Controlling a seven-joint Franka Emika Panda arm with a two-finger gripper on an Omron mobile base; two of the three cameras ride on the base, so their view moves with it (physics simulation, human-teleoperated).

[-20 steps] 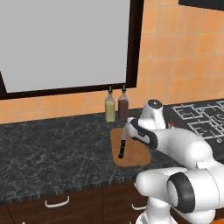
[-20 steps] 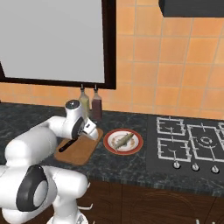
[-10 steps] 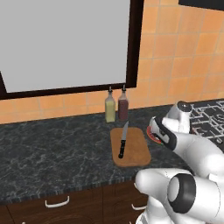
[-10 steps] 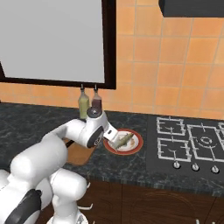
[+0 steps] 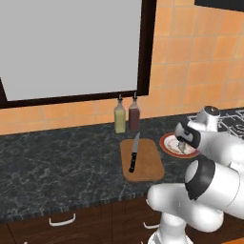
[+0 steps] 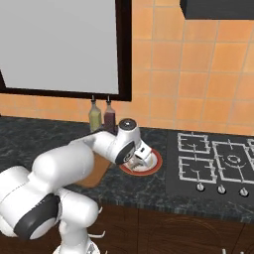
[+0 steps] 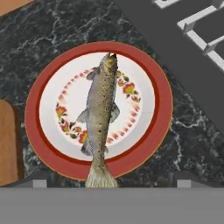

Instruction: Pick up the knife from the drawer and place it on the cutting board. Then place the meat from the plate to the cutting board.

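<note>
The knife (image 5: 134, 155) lies lengthwise on the brown cutting board (image 5: 147, 167), black handle toward the counter's front. To the board's right stands the red-rimmed plate (image 7: 162, 103) with the meat (image 7: 100, 111), a speckled grey fish, lying along its middle. My gripper (image 7: 111, 183) hangs straight above the plate, open, one finger on each side of the fish's tail and nothing between them. From the base views the gripper (image 5: 184, 142) (image 6: 137, 159) covers part of the plate (image 5: 165, 141) (image 6: 155, 161). A strip of the board (image 7: 6, 144) shows left of the plate.
Two bottles (image 5: 120, 119) (image 5: 134, 117) stand against the wall behind the board. The gas hob (image 6: 218, 163) (image 7: 175, 39) lies just right of the plate. A shut drawer front with a curved silver handle (image 5: 62, 220) sits under the counter.
My arm has swung right, from over the cutting board to above the plate. The knife stays lying on the board.
</note>
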